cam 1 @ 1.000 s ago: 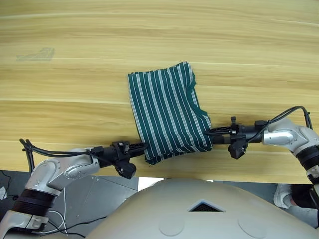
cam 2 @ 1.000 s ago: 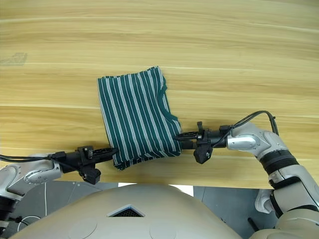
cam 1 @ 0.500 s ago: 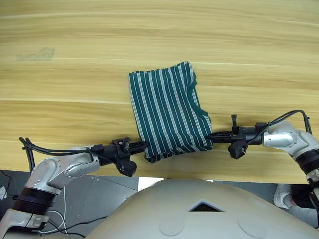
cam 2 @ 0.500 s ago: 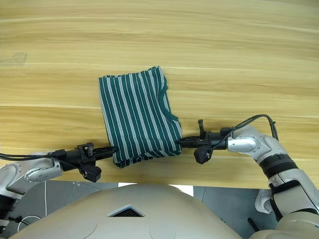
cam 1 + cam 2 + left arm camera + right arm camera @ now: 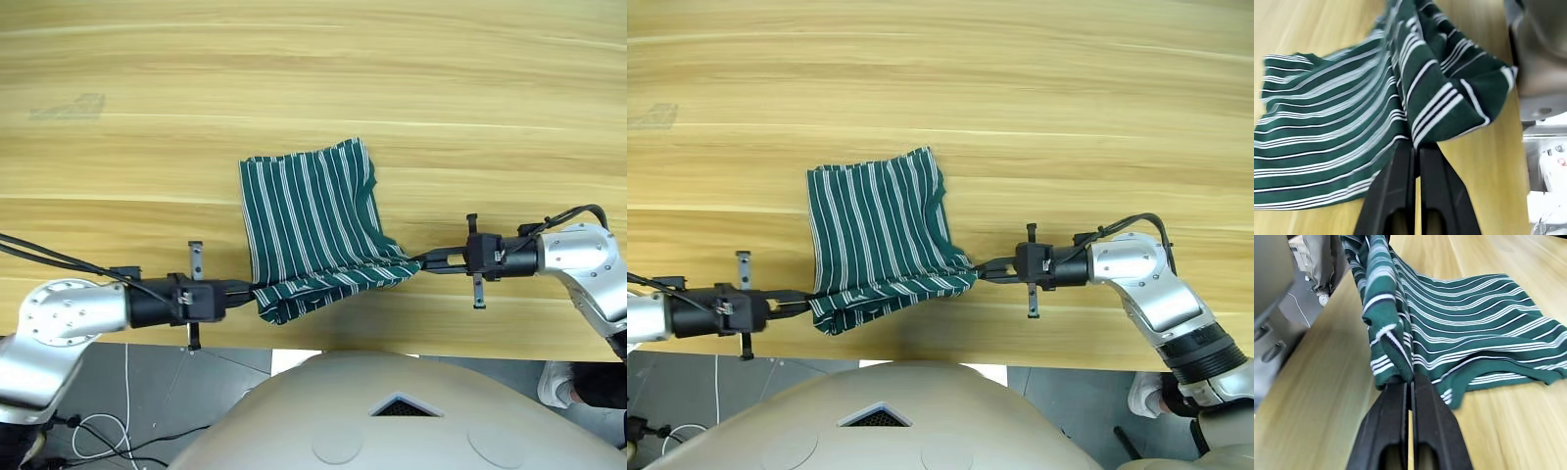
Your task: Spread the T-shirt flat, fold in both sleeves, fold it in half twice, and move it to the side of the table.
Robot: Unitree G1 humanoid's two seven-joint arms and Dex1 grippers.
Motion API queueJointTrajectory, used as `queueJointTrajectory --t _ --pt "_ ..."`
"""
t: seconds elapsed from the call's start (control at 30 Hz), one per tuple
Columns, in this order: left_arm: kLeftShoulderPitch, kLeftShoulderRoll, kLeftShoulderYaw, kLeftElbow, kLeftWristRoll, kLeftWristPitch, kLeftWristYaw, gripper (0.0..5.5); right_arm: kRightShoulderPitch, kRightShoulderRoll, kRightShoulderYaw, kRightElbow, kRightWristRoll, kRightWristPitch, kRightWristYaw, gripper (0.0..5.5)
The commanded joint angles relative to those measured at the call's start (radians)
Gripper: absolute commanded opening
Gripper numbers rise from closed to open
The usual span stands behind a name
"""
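Note:
The folded T-shirt (image 5: pixel 309 220), dark green with white stripes, lies on the wooden table (image 5: pixel 147 117) near its front edge. Its near edge is lifted off the wood and stretched between my two grippers. My left gripper (image 5: pixel 257 290) is shut on the near left corner (image 5: pixel 1449 110). My right gripper (image 5: pixel 419 260) is shut on the near right corner (image 5: pixel 1383 340). The far part of the T-shirt (image 5: pixel 872 211) still rests flat on the table.
The table's front edge (image 5: pixel 392 351) runs just below both grippers. Wide bare wood stretches to the left, the right and behind the T-shirt. A faint mark (image 5: pixel 69 108) sits on the table at the far left.
Both grippers have closed on the T-shirt's near corners and lifted its near edge. The cloth has shifted slightly left and bunched at the front. Both wrists have rotated.

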Motion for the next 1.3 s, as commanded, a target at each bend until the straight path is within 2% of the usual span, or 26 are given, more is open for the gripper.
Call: queueJointTrajectory --t 0.03,0.2,0.3,0.4,0.6,0.83,1.0,1.13,1.17,1.3 --pt "0.067 -0.035 0.086 -0.025 -0.103 0.057 -0.071 0.0 0.036 -0.036 -0.085 -0.096 0.071 0.124 0.04 0.02" --pt "0.152 -0.102 0.163 -0.054 -0.143 0.063 -0.142 0.0 0.064 -0.045 -0.183 -0.198 0.156 0.248 0.078 0.02" --pt "0.072 -0.112 0.167 -0.026 -0.16 0.094 -0.146 0.0 -0.021 0.027 -0.212 -0.192 0.139 0.281 0.054 0.02" --pt "-0.125 -0.163 0.111 0.039 -0.095 0.116 -0.038 0.0 -0.166 0.111 -0.19 -0.121 0.028 0.274 0.021 0.02" --pt "-0.443 -0.256 -0.09 0.243 0.137 0.12 0.086 0.0 -0.431 0.323 -0.043 0.176 -0.288 0.215 -0.038 0.02" --pt "-0.497 -0.315 -0.19 0.371 0.239 0.048 0.084 0.0 -0.557 0.486 -0.008 0.422 -0.419 0.132 -0.066 0.02" --pt "-0.449 -0.342 -0.166 0.394 0.198 0.012 0.077 0.0 -0.569 0.541 -0.042 0.507 -0.441 0.084 -0.094 0.02" --pt "-0.44 -0.395 -0.086 0.426 0.111 0.027 0.107 0.0 -0.567 0.564 -0.062 0.566 -0.455 0.054 -0.11 0.02" --pt "-0.44 -0.402 -0.073 0.431 0.097 0.034 0.109 0.32 -0.565 0.567 -0.068 0.575 -0.458 0.049 -0.115 0.28" --pt "-0.463 -0.441 -0.031 0.47 0.066 0.049 0.145 0.92 -0.564 0.584 -0.103 0.588 -0.442 0.045 -0.135 0.97"
